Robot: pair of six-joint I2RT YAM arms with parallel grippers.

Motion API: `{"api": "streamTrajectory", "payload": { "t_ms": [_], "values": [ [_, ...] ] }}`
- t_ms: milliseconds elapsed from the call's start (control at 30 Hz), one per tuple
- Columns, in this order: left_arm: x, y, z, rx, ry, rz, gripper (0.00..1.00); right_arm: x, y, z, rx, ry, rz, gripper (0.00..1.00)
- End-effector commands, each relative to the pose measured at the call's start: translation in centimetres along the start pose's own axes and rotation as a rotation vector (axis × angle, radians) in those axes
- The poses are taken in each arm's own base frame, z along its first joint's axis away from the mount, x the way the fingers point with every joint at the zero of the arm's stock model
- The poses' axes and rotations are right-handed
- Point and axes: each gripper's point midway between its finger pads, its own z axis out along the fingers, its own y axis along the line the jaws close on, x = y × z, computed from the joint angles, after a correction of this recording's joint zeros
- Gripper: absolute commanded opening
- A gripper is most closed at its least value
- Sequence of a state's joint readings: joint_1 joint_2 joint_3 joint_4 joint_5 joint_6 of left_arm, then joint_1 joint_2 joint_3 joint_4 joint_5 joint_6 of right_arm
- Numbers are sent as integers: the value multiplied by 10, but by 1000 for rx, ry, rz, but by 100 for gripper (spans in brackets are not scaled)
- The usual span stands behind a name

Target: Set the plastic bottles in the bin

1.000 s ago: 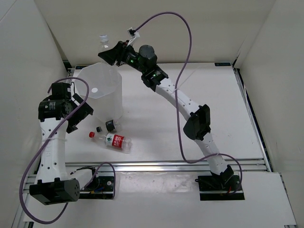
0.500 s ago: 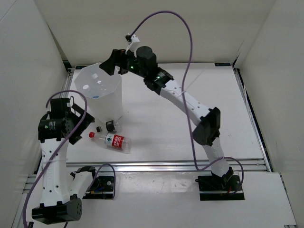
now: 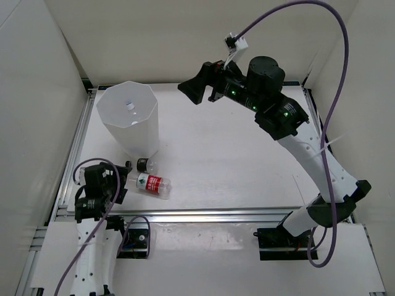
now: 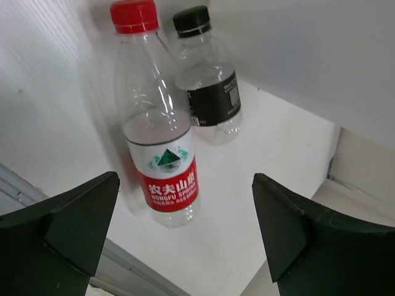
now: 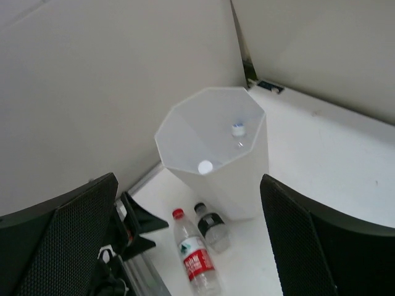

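The bin [image 3: 139, 137] stands at the back left of the table. In the right wrist view two white bottle caps [image 5: 204, 166] [image 5: 238, 129] show inside the bin [image 5: 242, 185]. The red-labelled bottle [image 3: 151, 183] [image 4: 162, 166] [image 5: 197, 262] lies in front of the bin, with the black-capped bottle [image 3: 142, 164] [image 4: 210, 92] [image 5: 213, 226] beside it. My left gripper [image 3: 122, 185] [image 4: 185, 177] is open, low at the near left, facing the red cap and touching nothing. My right gripper [image 3: 188, 92] [image 5: 188, 179] hangs open and empty, high up and right of the bin.
Aluminium rails run along the near edge [image 3: 203, 216] and the left edge [image 3: 71, 148] of the table. White walls close in the left, back and right sides. A purple cable [image 3: 336, 37] loops above the right arm.
The right gripper opened above the bin, its bottle dropped in, and the arm swung up and to the right. The left arm drew back low toward the near edge.
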State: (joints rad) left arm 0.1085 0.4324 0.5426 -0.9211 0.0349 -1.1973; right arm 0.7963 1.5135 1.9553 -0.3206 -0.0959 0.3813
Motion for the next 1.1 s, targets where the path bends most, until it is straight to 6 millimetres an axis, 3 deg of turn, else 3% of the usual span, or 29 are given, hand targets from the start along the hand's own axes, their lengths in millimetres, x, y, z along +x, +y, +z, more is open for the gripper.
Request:
{"api": "streamTrajectory", "payload": {
  "t_ms": [0,167,333,400,567,733,867,900,1000,1033,1067],
  "values": [
    [-14,-14,19,22,-57,-26,100,46,-33,-4,73,164,-9,100],
    [-4,16,52,-150,10,-5,100,42,-46,-27,108,158,-45,100],
    [-6,18,67,-138,-5,16,100,49,-56,-50,106,181,-21,100],
    [-1,33,75,-189,15,15,100,49,-53,-57,90,182,-19,100],
    [9,52,86,-271,60,13,100,51,-72,-77,136,192,-3,100],
    [16,66,93,-335,92,-9,95,54,-78,-82,154,206,7,100],
    [25,72,94,-363,142,-6,75,55,-80,-84,156,214,12,100],
    [27,67,94,-346,162,1,62,55,-80,-84,156,214,12,100],
    [32,57,90,-297,197,6,39,63,-83,-83,164,230,31,100],
    [33,53,88,-279,206,4,20,64,-82,-83,155,233,32,100],
    [33,46,85,-239,208,15,14,64,-82,-83,155,233,33,100]
  ]
}}
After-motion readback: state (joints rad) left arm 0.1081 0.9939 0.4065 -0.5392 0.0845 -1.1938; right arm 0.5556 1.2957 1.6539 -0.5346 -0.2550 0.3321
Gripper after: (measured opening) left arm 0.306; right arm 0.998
